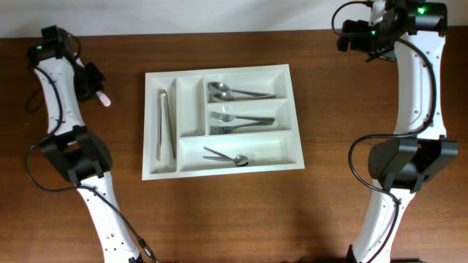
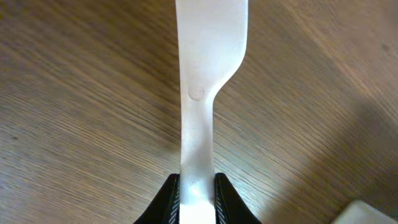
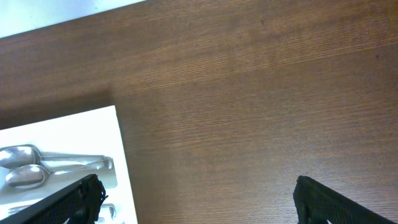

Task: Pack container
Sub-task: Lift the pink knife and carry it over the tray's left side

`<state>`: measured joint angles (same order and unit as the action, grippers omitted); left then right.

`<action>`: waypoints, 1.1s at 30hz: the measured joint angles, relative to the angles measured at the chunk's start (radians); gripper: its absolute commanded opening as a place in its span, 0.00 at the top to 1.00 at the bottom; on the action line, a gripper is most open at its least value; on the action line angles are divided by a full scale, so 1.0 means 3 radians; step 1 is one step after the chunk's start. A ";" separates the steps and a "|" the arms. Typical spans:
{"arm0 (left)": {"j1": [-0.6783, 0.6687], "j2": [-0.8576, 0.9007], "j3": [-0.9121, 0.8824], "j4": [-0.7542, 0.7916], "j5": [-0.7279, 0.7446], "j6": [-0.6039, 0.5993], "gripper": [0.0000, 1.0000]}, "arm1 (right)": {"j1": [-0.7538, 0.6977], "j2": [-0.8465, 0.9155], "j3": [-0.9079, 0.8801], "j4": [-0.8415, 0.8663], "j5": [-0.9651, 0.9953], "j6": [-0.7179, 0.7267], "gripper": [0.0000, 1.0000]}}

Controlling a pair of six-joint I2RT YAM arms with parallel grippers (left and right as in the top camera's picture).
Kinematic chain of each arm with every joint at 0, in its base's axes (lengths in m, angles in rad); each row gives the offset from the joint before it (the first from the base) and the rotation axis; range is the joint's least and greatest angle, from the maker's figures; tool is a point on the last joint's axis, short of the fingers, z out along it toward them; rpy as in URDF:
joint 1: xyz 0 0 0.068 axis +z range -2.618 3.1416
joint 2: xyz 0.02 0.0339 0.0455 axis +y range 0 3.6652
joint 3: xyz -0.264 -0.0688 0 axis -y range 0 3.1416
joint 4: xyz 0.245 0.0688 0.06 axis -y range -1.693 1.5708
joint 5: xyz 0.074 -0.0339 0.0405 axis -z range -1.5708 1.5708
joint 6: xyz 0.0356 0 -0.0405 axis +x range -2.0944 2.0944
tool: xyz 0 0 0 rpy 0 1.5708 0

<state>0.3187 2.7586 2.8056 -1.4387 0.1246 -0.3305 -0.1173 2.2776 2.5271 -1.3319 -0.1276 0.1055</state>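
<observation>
Pinching one white utensil (image 2: 208, 56) tight in the left end effector (image 2: 196, 199). Holding nothing in the right end effector (image 3: 199, 202), spread wide. Inside one container (image 1: 189, 106): two forks (image 1: 234, 120), one pair of tongs (image 1: 166, 124).

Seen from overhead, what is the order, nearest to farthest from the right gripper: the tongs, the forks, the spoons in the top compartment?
1. Spoons, upper right compartment.
2. Forks, middle right compartment.
3. Tongs, narrow leftmost compartment.
</observation>
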 measured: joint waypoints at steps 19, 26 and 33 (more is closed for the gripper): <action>-0.0407 -0.0027 0.0797 -0.0816 0.0117 0.0399 0.98 | 0.0000 0.0000 0.0000 0.0000 0.0000 -0.0001 0.01; -0.0949 -0.0086 0.0797 -0.0818 0.0187 0.0482 0.98 | 0.0000 0.0000 0.0000 0.0000 -0.0001 0.0000 0.01; -0.1410 -0.0114 0.0797 -0.0818 0.0200 0.0515 0.98 | 0.0000 0.0000 0.0000 0.0000 -0.0001 -0.0003 0.01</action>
<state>-0.1043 2.7243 3.0447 -1.6840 0.1844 -0.1761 -0.1173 2.2776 2.5271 -1.3319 -0.1280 0.1047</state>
